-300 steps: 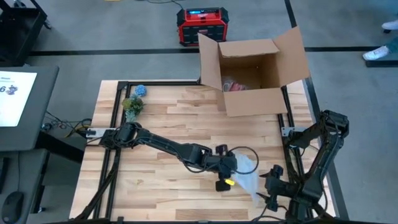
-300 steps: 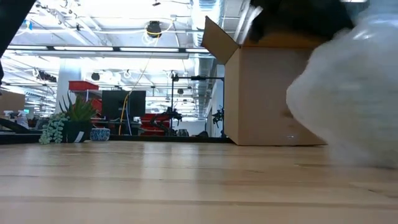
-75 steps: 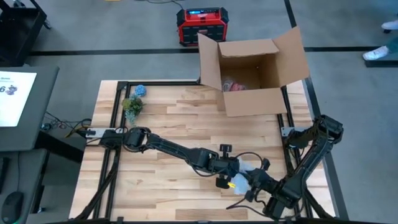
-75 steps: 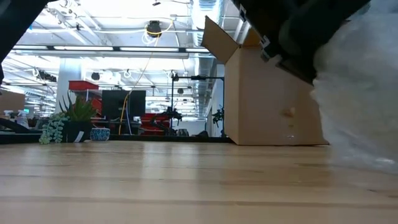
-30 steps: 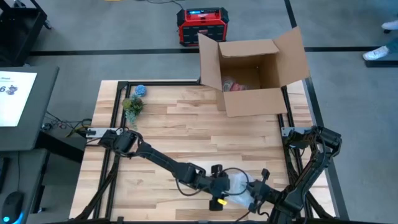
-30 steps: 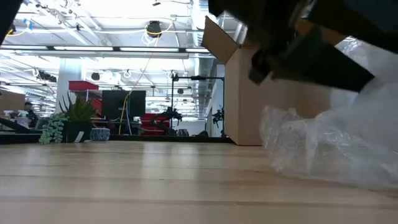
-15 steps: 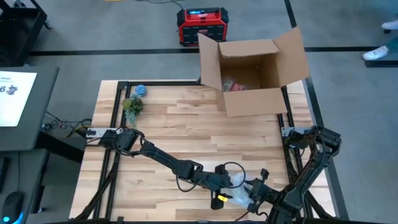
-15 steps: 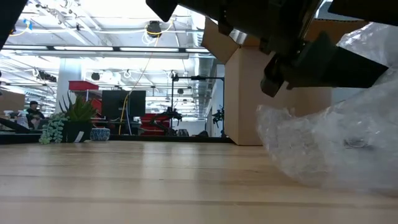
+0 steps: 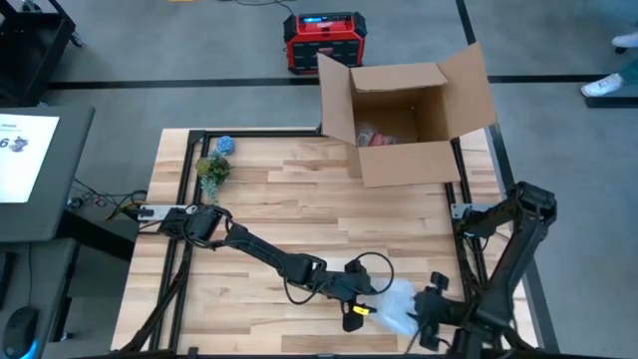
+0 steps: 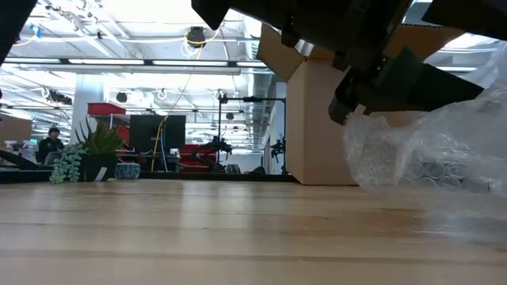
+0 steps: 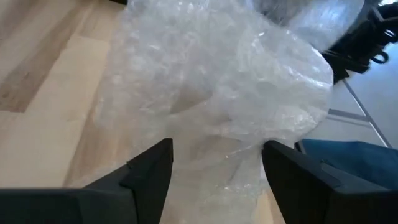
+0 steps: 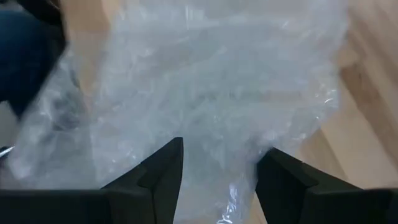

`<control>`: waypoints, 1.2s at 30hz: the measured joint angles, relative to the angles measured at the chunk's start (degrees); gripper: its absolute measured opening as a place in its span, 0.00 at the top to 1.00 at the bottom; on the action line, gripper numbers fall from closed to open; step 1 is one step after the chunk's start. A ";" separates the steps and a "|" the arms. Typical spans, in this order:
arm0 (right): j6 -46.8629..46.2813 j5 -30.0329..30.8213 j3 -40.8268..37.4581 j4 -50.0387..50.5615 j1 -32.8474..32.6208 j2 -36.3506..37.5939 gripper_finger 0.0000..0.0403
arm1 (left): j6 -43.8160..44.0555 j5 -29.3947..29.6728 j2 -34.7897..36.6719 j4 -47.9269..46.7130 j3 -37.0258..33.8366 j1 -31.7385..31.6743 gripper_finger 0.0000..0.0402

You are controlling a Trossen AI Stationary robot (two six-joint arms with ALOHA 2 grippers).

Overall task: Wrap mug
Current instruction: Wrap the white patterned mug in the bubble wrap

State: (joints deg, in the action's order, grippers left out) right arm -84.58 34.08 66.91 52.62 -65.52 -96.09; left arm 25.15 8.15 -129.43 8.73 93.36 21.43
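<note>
Mug: hidden inside a crumpled bundle of bubble wrap (image 9: 397, 302); no part of the mug itself can be made out.
Bubble wrap: clear, bunched, lying on the counter (image 9: 299, 189) near its front edge, toward the right side; seen in the low view (image 10: 428, 158) as a puffed mass just above the wood.
Left gripper (image 9: 371, 296): reached across the counter to the left side of the bundle; in the left wrist view (image 11: 214, 163) the fingers are held apart, with the bubble wrap (image 11: 217, 81) filling the space ahead of and between them; contact cannot be confirmed.
Right gripper (image 9: 424, 311): placed at the right side of the bundle, at the counter's front right corner; in the right wrist view (image 12: 219, 163) the fingers are spread, the bubble wrap (image 12: 205, 81) lying directly ahead of them.
Cardboard box (image 9: 409, 110): open, flaps raised, set at the far right edge of the counter, well apart from the bundle; small items are visible inside but cannot be identified.
Plant (image 9: 211, 170): small, at the far left of the counter, beside a blue object (image 9: 225, 145).
Red device (image 9: 325, 40): on the floor beyond the counter.
</note>
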 joint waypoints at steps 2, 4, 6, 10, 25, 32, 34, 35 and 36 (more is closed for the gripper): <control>-2.05 -0.95 -0.94 -0.43 0.67 -2.20 0.59 | 0.19 0.30 0.00 -0.12 0.00 -0.43 0.44; -2.65 -1.08 -1.17 -2.13 1.36 -3.99 0.59 | 0.22 0.26 0.00 -0.39 0.00 -0.82 0.44; -2.58 -0.47 -1.01 -4.03 2.07 -5.96 0.59 | 0.24 -0.64 0.00 -0.42 0.00 -1.07 0.44; -2.18 2.38 -0.95 -6.43 2.95 -7.55 0.60 | 1.13 -4.49 0.00 -0.94 -0.04 -1.61 0.44; 2.73 13.75 -3.85 -10.34 0.06 -8.22 0.60 | -7.98 -8.42 -0.31 6.96 -0.12 -0.36 0.44; 2.14 18.07 -8.71 -17.81 -2.64 -8.11 0.60 | -8.02 -8.46 -0.31 7.95 -0.12 -0.35 0.44; 2.12 19.34 -10.14 -19.85 -3.44 -8.09 0.60 | -8.02 -8.46 -0.31 8.41 -0.12 -0.38 0.44; 2.12 19.70 -10.61 -20.60 -3.79 -8.07 0.60 | -7.98 -8.46 -0.31 8.62 -0.11 -0.38 0.44; 2.13 19.72 -10.90 -21.12 -4.30 -8.05 0.60 | -7.90 -8.46 -0.31 8.68 -0.11 -0.37 0.44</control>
State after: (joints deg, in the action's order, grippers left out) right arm -82.45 53.80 56.01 31.49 -69.81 -104.14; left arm 17.25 -0.32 -129.73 17.41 93.25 21.06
